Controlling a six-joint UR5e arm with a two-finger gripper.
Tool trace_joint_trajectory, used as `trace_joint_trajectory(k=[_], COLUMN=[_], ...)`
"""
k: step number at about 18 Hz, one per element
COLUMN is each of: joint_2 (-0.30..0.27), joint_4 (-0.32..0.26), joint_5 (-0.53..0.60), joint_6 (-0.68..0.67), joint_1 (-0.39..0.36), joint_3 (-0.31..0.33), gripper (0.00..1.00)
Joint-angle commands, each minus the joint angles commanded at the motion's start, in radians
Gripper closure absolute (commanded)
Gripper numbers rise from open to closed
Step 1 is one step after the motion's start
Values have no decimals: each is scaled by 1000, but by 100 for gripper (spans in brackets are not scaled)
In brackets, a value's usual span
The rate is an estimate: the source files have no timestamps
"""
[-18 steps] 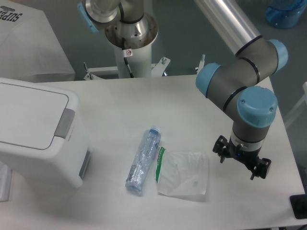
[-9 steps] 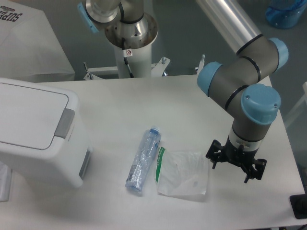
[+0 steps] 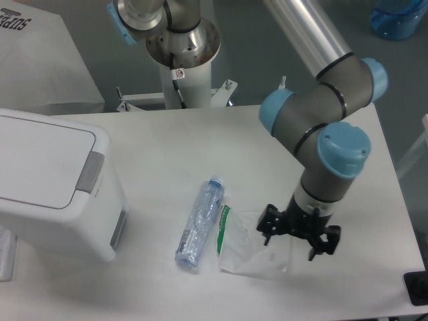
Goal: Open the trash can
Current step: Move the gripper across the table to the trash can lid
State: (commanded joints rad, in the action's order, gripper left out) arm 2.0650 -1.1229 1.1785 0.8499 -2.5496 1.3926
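The trash can is a large white boxy bin at the table's left side, with its flat lid down and a grey push button on the right rim. My gripper hangs low over the table at the right, well away from the bin, with its black fingers spread and nothing between them. It sits over the right edge of a clear plastic bag.
A crushed clear plastic bottle lies between the bin and the bag. The arm's white base column stands behind the table. A black object sits at the front right corner.
The gripper has moved left, from beside the bag's right side to over the bag's right edge. The bin, bottle and bag have not moved.
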Motion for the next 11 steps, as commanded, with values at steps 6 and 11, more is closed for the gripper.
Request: trace_joint_trajectory(k=[6, 11], joint_2=[-141, -215], joint_4=[29, 37], joint_5=[-167, -296], joint_6=[-150, -193], joint_1=[63, 100], joint_3=[51, 55], gripper=[0, 0])
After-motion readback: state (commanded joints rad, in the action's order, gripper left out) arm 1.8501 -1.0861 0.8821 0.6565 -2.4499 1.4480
